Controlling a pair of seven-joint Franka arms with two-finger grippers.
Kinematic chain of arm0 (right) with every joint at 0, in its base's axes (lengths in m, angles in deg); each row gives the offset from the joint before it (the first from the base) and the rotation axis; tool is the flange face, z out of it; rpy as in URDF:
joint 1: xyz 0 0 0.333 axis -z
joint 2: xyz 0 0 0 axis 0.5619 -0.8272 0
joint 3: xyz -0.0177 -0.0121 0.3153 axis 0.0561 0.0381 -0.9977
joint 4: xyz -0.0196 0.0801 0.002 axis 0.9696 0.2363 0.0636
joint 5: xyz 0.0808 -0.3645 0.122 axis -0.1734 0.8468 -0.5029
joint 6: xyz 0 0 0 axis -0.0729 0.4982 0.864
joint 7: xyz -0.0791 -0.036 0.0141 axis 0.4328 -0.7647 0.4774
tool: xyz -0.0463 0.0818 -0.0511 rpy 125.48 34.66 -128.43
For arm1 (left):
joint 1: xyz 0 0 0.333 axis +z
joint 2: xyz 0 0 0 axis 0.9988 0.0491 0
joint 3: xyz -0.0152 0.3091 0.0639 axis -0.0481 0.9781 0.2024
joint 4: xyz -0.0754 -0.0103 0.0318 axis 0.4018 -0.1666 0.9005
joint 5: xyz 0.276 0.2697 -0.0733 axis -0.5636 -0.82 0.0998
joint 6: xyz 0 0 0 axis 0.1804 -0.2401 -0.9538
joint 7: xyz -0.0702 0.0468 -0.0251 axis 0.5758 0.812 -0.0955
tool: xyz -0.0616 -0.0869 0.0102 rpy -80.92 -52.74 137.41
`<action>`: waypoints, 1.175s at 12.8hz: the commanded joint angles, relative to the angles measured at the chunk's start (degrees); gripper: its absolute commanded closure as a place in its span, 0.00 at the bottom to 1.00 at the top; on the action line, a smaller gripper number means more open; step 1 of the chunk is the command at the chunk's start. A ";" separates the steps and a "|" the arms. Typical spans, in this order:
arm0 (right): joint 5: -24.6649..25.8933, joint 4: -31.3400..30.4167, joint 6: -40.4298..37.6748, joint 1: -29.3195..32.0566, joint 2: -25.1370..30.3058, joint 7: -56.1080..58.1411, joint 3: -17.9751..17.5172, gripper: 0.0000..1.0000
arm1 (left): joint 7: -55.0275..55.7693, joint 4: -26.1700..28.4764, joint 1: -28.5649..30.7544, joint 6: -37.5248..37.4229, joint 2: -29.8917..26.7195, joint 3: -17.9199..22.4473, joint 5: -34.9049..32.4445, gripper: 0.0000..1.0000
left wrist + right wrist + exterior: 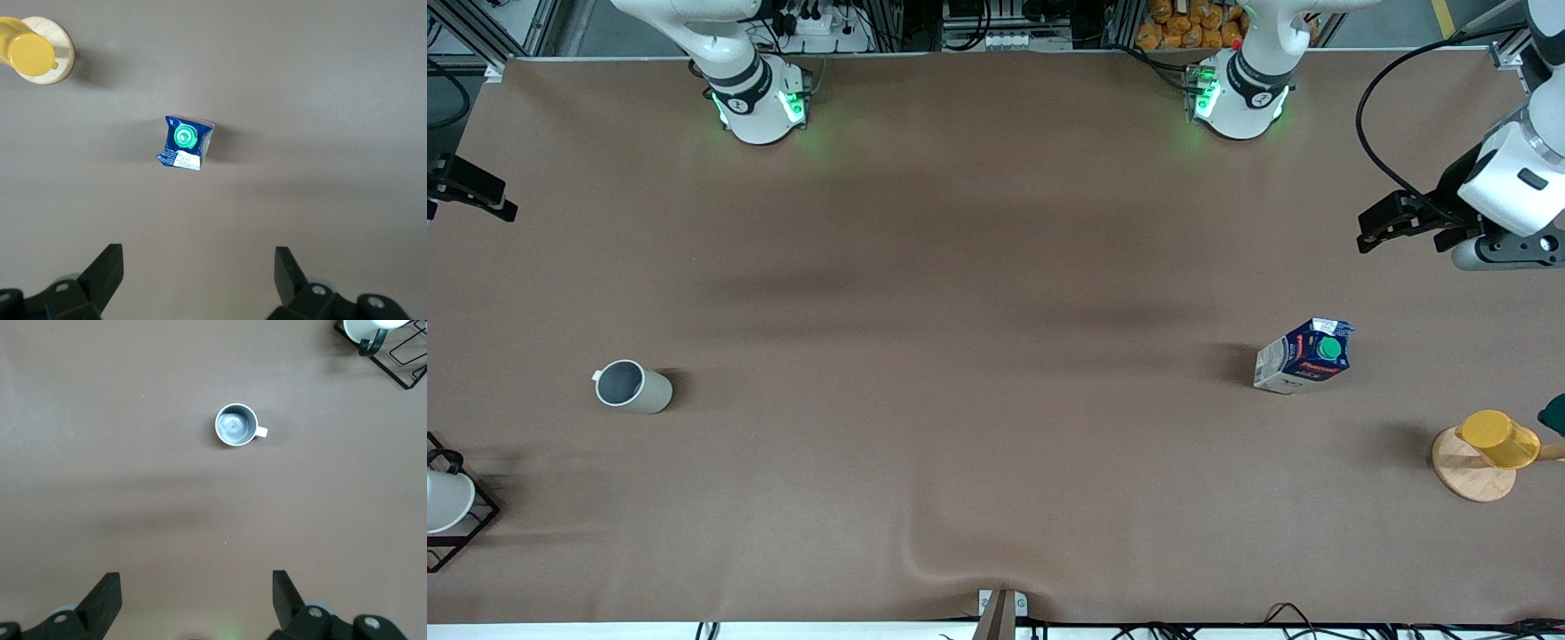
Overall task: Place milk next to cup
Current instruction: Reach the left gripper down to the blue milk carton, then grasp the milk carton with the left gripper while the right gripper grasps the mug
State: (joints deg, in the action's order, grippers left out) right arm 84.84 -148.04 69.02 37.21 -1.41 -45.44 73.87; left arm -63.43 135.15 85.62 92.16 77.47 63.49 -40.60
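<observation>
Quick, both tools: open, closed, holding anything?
Left tool: open, empty, up over the table above the milk.
Right tool: open, empty, above the cup.

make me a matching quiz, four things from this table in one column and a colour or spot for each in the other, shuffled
Things:
1. milk
2. cup
3. yellow cup
4. left gripper

Matches:
A. on a wooden mug tree
B. toward the right arm's end of the table
C. open, up in the air
D. blue with a green cap

Pairs: 1-D, 2-B, 3-A, 4-C
</observation>
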 commanded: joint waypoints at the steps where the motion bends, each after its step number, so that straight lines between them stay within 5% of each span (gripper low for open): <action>1: -0.51 -1.13 0.61 -0.73 1.12 -0.36 0.42 0.00 | -0.13 -1.43 -0.20 -0.75 0.33 0.11 0.11 0.00; 5: -0.51 -1.13 0.53 -0.73 1.12 -0.36 0.42 0.00 | -1.27 -1.08 1.11 -0.83 1.20 0.55 -0.15 0.00; 15: -0.42 -0.78 0.00 -0.11 1.21 0.34 0.68 0.00 | -4.34 0.33 5.69 11.47 16.67 0.11 -4.10 0.00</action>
State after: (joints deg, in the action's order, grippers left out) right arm 84.83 -148.03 68.92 37.21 -1.35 -45.44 74.30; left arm -66.74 136.42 90.67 103.67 93.55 63.93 -43.82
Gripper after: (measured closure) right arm 0.000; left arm 0.000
